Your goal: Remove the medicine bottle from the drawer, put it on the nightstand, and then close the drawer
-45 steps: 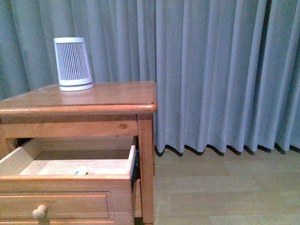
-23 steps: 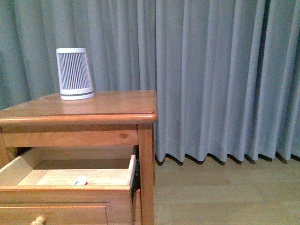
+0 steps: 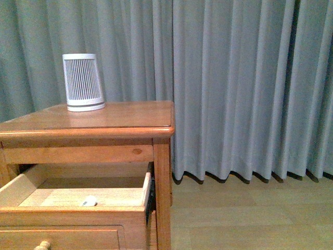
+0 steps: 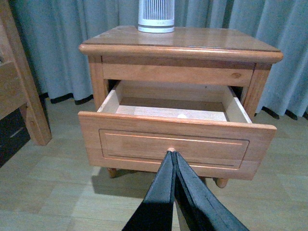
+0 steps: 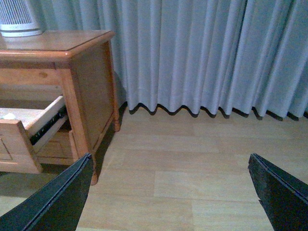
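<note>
Tall white ribbed tapered cylinder [image 3: 83, 82] stands upright at approx 10 o'clock of front view, on rear of the small orange-brown wooden nightstand [image 3: 125, 117] w/ rounded-edge top. Under the top, upper orange-brown drawer [image 3: 73, 212] w/ pale wood inside stands open. Its small round wooden knob [image 3: 44, 244] sits at 7 o'clock, cut by frame edge. Tiny white plastic medicine bottle [image 3: 89, 201] lies on its side on drawer floor, close behind front wall. Long axis runs approx 9-to-3 o'clock, along drawer front. Which end is cap: can't tell. Grey-blue pleated curtain [image 3: 234, 88] fills 12 to 3 o'clock, w/ pale plank floor [image 3: 250, 219] at 5 o'clock. Black left gripper [image 4: 171, 154] has fingers pressed together, only a thin seam btw them. Its tips are at centre of drawer front where knob is; contact unclear. Black right gripper [image 5: 169, 161] has fingers spread wide, holding nothing, over floor to right of nightstand.
</note>
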Action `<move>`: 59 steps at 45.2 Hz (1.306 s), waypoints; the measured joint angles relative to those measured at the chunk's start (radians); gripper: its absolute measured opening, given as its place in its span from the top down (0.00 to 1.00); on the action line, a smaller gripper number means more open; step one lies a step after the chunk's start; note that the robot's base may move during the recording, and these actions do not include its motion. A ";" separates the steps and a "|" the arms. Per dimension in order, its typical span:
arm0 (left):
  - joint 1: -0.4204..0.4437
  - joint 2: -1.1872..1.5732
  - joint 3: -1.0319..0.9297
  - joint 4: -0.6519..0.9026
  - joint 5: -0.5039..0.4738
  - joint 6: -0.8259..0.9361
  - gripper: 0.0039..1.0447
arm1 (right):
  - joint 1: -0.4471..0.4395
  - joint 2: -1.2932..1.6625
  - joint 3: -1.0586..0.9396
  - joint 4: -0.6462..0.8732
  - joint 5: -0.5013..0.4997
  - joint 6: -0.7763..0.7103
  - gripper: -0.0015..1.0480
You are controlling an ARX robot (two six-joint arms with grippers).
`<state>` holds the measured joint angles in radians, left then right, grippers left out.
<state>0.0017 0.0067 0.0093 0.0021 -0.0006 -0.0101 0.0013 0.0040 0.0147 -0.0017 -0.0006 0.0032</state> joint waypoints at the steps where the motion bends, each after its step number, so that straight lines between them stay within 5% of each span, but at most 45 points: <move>1: 0.000 0.000 0.000 0.000 0.000 0.000 0.94 | 0.000 0.000 0.000 0.000 0.000 0.000 0.07; 12: 0.000 0.000 0.000 0.000 0.003 0.000 0.39 | 0.000 0.000 0.000 0.000 0.004 0.000 0.07; 23: 0.000 -0.001 0.000 -0.001 0.000 0.001 0.05 | 0.000 0.000 0.000 0.000 0.003 0.000 0.07; 59: -0.001 -0.003 0.000 -0.002 0.000 0.002 0.06 | 0.000 -0.001 0.000 0.000 -0.003 0.000 0.07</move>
<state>0.0006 0.0036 0.0090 -0.0002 -0.0002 -0.0078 0.0013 0.0029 0.0147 -0.0017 -0.0040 0.0032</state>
